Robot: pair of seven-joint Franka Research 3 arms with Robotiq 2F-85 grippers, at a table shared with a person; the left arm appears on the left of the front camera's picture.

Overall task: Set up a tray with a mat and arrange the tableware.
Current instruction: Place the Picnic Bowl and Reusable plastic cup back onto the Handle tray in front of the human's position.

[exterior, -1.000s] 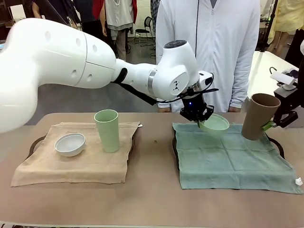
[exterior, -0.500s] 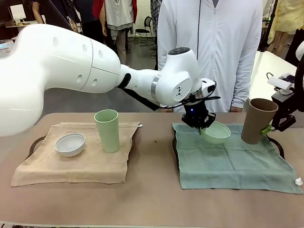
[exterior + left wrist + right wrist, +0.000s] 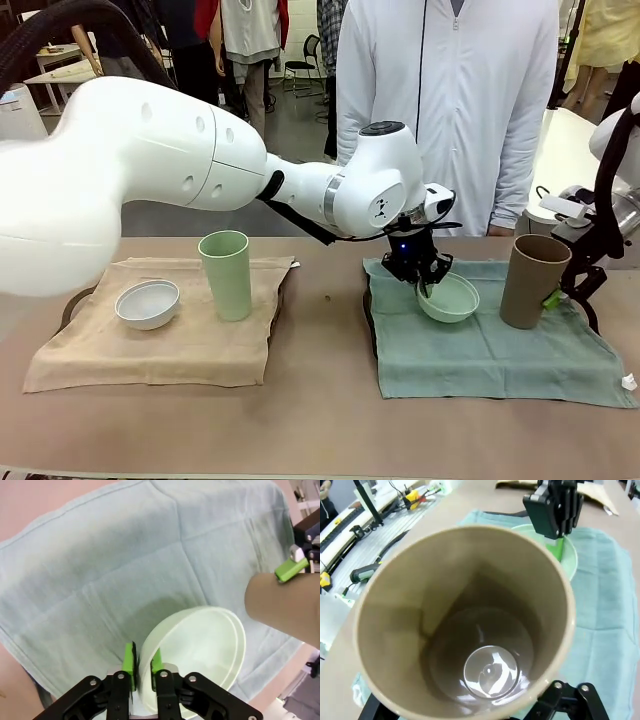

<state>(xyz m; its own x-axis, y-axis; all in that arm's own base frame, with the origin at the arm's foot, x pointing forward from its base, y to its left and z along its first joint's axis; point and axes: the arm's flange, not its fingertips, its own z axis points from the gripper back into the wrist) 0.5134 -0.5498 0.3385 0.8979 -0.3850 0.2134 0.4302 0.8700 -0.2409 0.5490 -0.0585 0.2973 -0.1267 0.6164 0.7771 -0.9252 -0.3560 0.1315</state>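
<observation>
Both pieces have come down over the last second. The left gripper (image 3: 424, 281), clamped on the near rim of the small mint-green bowl (image 3: 449, 297) with one green pad inside and one outside, has lowered it from a tilted hover until it rests, or very nearly rests, on the green mat (image 3: 490, 345). Just beside it, the right gripper (image 3: 562, 293) has brought the tall brown cup (image 3: 533, 280) from leaning in the air to standing upright on the same mat, its fingers closed on the cup's wall. On the beige mat (image 3: 150, 345), the small white bowl (image 3: 148, 303) and tall pale-green cup (image 3: 226, 274) haven't moved. I'd say only the letting go remains.
</observation>
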